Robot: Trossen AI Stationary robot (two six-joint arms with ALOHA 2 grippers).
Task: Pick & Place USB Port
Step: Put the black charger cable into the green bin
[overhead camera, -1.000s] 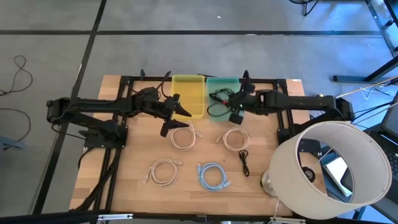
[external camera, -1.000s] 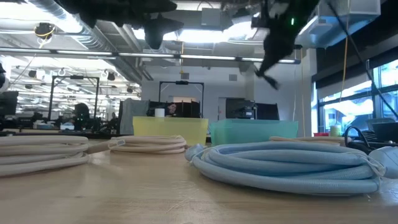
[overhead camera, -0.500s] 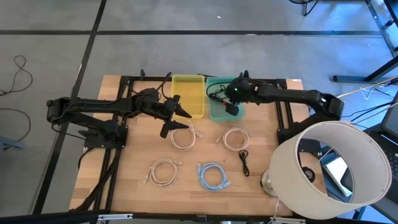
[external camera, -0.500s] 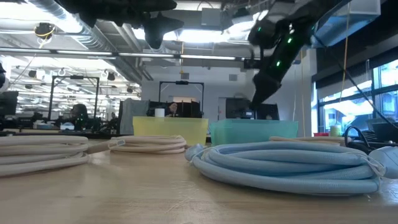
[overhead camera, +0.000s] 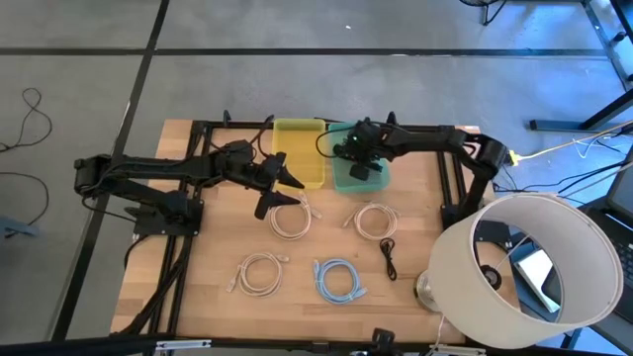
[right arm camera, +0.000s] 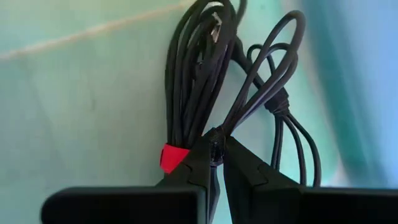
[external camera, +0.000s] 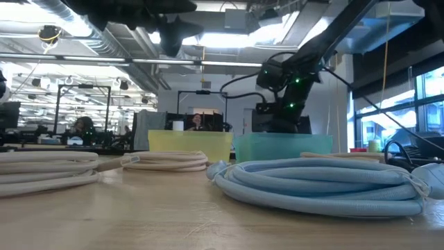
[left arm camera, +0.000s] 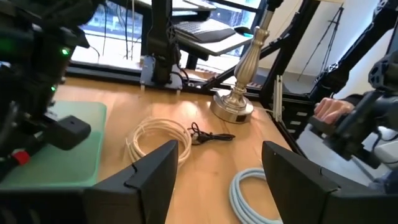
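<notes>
A black cable bundle (right arm camera: 205, 74) with a red tie (right arm camera: 174, 157) lies in the teal bin (overhead camera: 374, 180), which stands beside the yellow bin (overhead camera: 300, 148) at the table's far side. My right gripper (overhead camera: 358, 163) is down inside the teal bin, shut on the bundle (right arm camera: 216, 149). My left gripper (overhead camera: 277, 188) hovers open in front of the yellow bin, above a cream cable coil (overhead camera: 291, 218), touching nothing; in its wrist view its fingers (left arm camera: 149, 180) stand wide apart. My right gripper pinches a few strands of the black cable (right arm camera: 216, 144) between its two fingertips, just beside the red tie. It comes from above, slanting down into the bin. The bundle rests on the teal bin's floor (right arm camera: 93, 112), its loops slack beyond the fingers.
On the wood lie a second cream coil (overhead camera: 374, 220), a third one (overhead camera: 259, 272), a blue coil (overhead camera: 338, 279) and a small black cable (overhead camera: 388, 257). A lamp with a big white shade (overhead camera: 524, 272) stands at the near right corner.
My right gripper has travelled from the teal bin's near right edge toward the far left, over the bin, and has sunk from high above into it, tipping downward. The black cable already lay on the bin floor. The left arm has kept still.
</notes>
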